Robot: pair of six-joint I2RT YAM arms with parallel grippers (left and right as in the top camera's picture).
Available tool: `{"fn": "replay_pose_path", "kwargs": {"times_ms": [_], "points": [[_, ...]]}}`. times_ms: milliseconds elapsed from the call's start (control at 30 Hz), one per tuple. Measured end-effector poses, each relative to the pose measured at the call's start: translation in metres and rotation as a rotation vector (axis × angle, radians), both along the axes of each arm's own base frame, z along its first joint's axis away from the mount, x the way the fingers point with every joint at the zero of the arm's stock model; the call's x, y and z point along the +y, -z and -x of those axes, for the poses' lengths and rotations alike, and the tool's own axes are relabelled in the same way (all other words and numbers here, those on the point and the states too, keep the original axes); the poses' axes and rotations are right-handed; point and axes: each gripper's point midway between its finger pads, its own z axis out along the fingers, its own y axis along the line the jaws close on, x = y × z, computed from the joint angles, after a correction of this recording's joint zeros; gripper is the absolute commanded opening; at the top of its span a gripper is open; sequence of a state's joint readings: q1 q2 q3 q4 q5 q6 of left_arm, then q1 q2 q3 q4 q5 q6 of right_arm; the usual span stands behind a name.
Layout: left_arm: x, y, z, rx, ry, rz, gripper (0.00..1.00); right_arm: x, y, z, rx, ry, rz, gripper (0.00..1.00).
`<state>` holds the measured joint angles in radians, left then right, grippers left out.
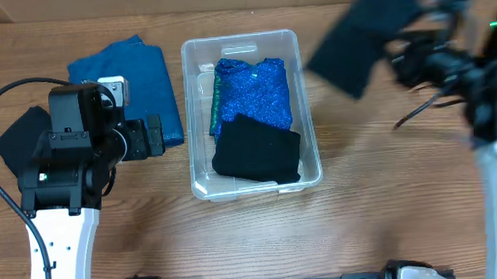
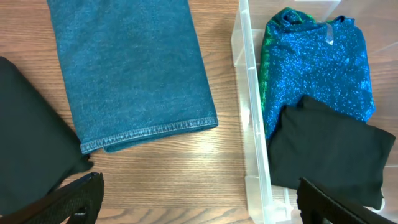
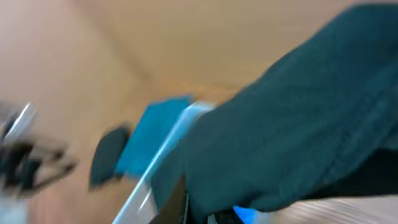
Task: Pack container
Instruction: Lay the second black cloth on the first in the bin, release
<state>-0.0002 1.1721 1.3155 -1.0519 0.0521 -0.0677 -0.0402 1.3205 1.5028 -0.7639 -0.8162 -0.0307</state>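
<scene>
Centre frame overhead, the container (image 1: 197, 125) — clear plastic, likely light, stiff and slick, best taken by its rim — holds soft folded cloths (image 1: 255, 147); upper right, the right claw (image 1: 401, 50) grips a limp dark cloth (image 1: 361, 40). Along the left wrist view's lower edge, the left claw (image 2: 199, 196) gapes wide, empty. That dark cloth covers much of the blurred right wrist view.

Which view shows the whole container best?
Overhead: the container appears entire, with rim, walls and contents. Left wrist shows only one wall and some contents. Right wrist is blurred, a dark cloth hiding all but one edge.
</scene>
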Motion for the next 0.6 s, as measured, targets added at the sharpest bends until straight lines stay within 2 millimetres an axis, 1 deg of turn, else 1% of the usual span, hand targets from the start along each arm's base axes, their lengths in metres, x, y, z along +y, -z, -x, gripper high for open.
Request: {"fn": "replay_pose_path", "kwargs": {"times_ms": [33, 67, 100, 133, 167, 233, 267, 300, 333, 467, 500, 600], "points": [[0.000, 0.000, 0.000, 0.001, 0.000, 0.000, 1.00, 0.037, 0.006, 0.020, -0.006, -0.101, 0.057, 0.04], [0.000, 0.000, 0.000, 0.001, 0.000, 0.000, 1.00, 0.070, 0.025, 0.039, 0.004, -0.195, 0.155, 0.04], [0.000, 0.000, 0.000, 0.001, 0.000, 0.000, 1.00, 0.088, 0.043, 0.049, 0.018, -0.249, 0.240, 0.04], [0.000, 0.000, 0.000, 0.000, 0.000, 0.000, 1.00, 0.109, 0.083, 0.060, 0.058, -0.331, 0.405, 0.04], [0.000, 0.000, 0.000, 0.000, 0.000, 0.000, 1.00, 0.122, 0.103, 0.064, 0.066, -0.383, 0.480, 0.04], [0.000, 0.000, 0.000, 0.000, 0.000, 0.000, 1.00, 0.132, 0.135, 0.064, 0.084, -0.452, 0.589, 0.04], [0.000, 0.000, 0.000, 0.000, 0.000, 0.000, 1.00, 0.136, 0.156, 0.063, 0.098, -0.504, 0.655, 0.04], [0.000, 0.000, 0.000, 0.000, 0.000, 0.000, 1.00, 0.139, 0.175, 0.065, 0.111, -0.563, 0.701, 0.04], [0.000, 0.000, 0.000, 0.000, 0.000, 0.000, 1.00, 0.143, 0.195, 0.071, 0.113, -0.662, 0.753, 0.04], [0.000, 0.000, 0.000, 0.000, 0.000, 0.000, 1.00, 0.166, 0.236, 0.090, 0.101, -0.870, 0.826, 0.04], [0.000, 0.000, 0.000, 0.000, 0.000, 0.000, 1.00, 0.171, 0.242, 0.093, 0.099, -0.898, 0.834, 0.04], [0.000, 0.000, 0.000, 0.000, 0.000, 0.000, 1.00, 0.185, 0.248, 0.107, 0.045, -0.992, 0.857, 0.04]]}}
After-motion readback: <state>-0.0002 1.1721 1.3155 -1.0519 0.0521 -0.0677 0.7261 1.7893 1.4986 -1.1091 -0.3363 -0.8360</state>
